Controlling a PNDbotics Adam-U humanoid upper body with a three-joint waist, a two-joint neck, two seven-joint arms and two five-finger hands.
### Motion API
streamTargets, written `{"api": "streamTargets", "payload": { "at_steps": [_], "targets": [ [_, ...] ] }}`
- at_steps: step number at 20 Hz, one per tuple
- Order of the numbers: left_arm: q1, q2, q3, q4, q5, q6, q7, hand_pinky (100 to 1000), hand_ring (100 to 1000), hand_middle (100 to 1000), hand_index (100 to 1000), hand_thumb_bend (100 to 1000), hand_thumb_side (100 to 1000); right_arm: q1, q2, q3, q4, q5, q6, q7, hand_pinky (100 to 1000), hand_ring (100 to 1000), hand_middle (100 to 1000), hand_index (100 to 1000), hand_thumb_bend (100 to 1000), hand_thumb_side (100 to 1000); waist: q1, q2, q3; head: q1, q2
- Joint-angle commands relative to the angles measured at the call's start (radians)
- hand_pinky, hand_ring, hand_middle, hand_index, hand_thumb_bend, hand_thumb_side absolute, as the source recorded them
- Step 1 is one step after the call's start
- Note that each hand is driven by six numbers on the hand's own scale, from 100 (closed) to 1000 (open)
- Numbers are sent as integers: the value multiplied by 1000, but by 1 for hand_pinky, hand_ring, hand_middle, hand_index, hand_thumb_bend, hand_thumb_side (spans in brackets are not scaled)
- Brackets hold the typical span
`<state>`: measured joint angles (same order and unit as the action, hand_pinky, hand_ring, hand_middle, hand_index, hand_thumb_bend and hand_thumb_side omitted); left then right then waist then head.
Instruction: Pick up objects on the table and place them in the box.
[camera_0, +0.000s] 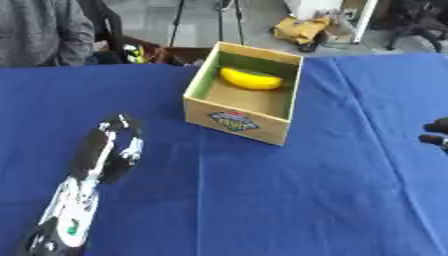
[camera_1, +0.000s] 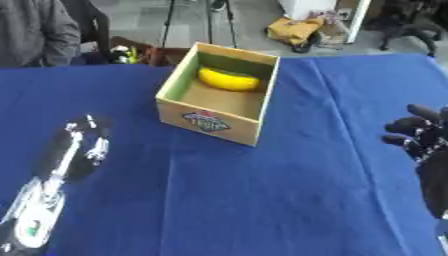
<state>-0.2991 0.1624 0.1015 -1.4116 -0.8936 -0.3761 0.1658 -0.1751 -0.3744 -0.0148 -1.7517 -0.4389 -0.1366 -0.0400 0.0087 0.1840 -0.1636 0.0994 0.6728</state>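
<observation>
Yellow banana (camera_0: 250, 79) is lying in the open cardboard box (camera_0: 234, 120); left hand (camera_0: 109, 150) and right hand (camera_1: 426, 137) are hovering relaxed, holding nothing.

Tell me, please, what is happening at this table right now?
A humanoid robot is putting things into a cardboard box on a blue table. A yellow banana already lies inside, against the far wall. Neither robot hand holds anything: the left robot hand lies over the table at the left, and the right robot hand shows at the right edge, fingers relaxed.

Yellow object (camera_0: 250, 79) inside box (camera_0: 236, 121); left robot hand (camera_0: 112, 150) empty, fingers extended over blue table (camera_0: 289, 200)
</observation>
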Motion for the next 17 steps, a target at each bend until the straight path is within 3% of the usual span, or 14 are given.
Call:
{"api": "streamTargets", "payload": {
  "at_steps": [1, 5, 17],
  "targets": [
    [51, -8, -32, -94, 55, 35, -16, 677, 633, 631, 734, 447, 1000, -4, -12, -4, -20, -3, 2, 2, 649, 667, 577, 767, 100, 865, -5, -16, -1, -1, 19],
    [97, -19, -52, -193, 117, 88, -55, 677, 631, 629, 733, 456, 1000, -3, -10, -3, -19, -3, 3, 3, 649, 667, 577, 767, 100, 865, -4, -16, -2, 0, 23],
    [103, -8, -57, -355, 311, 281, -197, 669, 619, 622, 735, 467, 1000, -1, -10, -2, -16, -2, 4, 4, 649, 667, 576, 767, 100, 866, -6, -15, -3, -3, 31]
  ]
}}
